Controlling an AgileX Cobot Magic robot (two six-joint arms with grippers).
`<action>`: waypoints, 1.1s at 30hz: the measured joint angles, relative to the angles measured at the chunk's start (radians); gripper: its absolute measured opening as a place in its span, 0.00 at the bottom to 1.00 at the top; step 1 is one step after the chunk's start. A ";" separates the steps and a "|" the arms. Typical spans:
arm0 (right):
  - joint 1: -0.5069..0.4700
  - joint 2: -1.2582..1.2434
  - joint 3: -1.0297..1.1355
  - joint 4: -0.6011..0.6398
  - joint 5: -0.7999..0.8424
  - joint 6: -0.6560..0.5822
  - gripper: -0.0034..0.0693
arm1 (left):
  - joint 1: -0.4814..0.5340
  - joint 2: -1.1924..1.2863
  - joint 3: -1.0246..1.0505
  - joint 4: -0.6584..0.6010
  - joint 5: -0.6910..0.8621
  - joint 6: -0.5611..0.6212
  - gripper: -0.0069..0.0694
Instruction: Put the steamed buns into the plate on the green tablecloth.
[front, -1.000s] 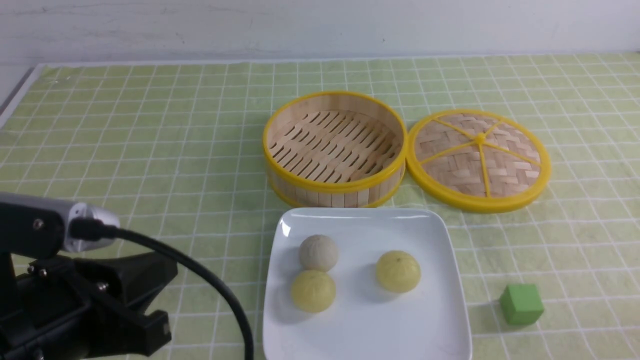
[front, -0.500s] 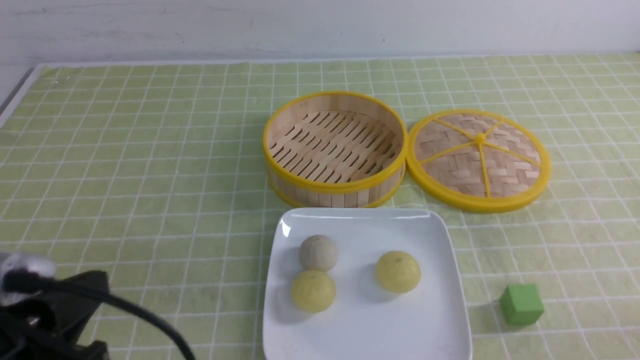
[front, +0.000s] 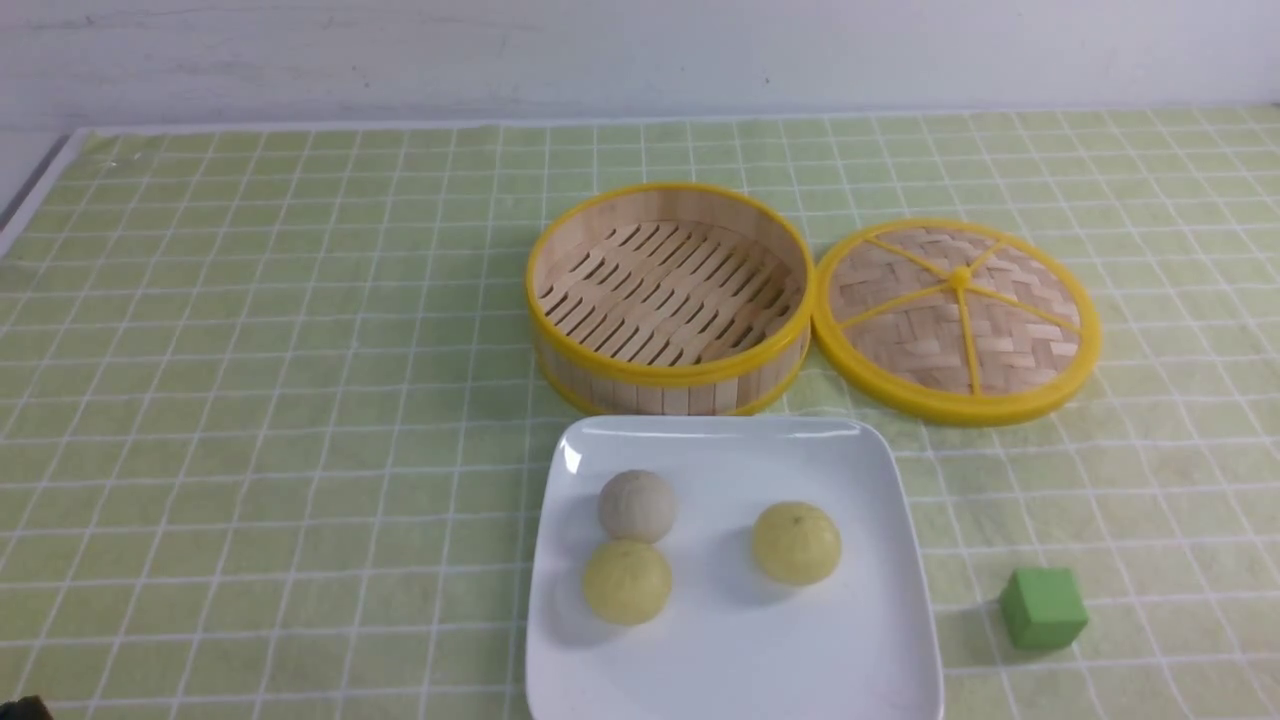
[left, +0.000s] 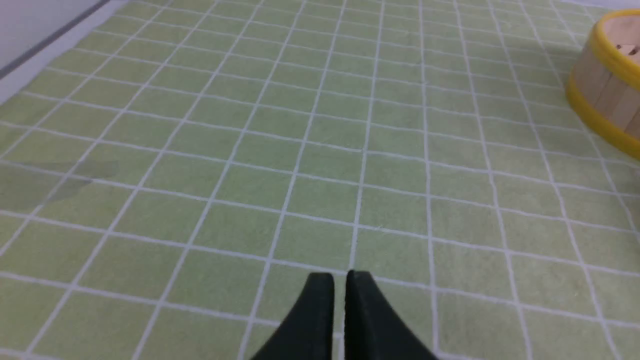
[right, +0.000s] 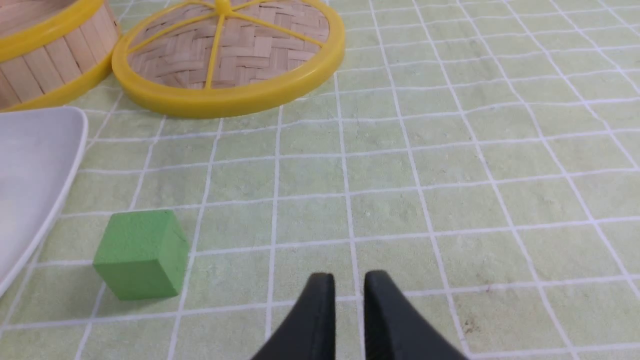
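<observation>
Three steamed buns lie in the white square plate (front: 880, 560) on the green tablecloth (front: 250, 350): an off-white one (front: 637, 505), a pale yellow one (front: 626, 581) touching it in front, and a second pale yellow one (front: 796, 542) apart to the right. My left gripper (left: 339, 276) is shut and empty over bare cloth, left of the steamer. My right gripper (right: 349, 277) is part open, empty, over bare cloth to the right of the plate's edge (right: 45, 165). Neither gripper shows in the front view.
The open bamboo steamer (front: 670, 295) stands behind the plate, its woven lid (front: 958, 318) flat beside it on the right. A green cube (front: 1042, 607) sits on the cloth right of the plate, also in the right wrist view (right: 141, 254).
My left arm has drawn back down and to the left, out of the front view. The buns and the plate have not moved.
</observation>
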 joint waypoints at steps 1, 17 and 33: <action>0.000 0.000 0.000 0.000 0.000 0.000 0.21 | 0.001 0.000 0.000 0.006 0.004 0.000 0.18; 0.000 0.000 0.000 0.000 0.000 0.000 0.23 | -0.017 0.000 0.000 0.017 0.008 0.003 0.19; 0.000 0.000 0.000 0.000 0.000 0.000 0.27 | -0.017 0.000 0.000 0.018 0.008 0.003 0.21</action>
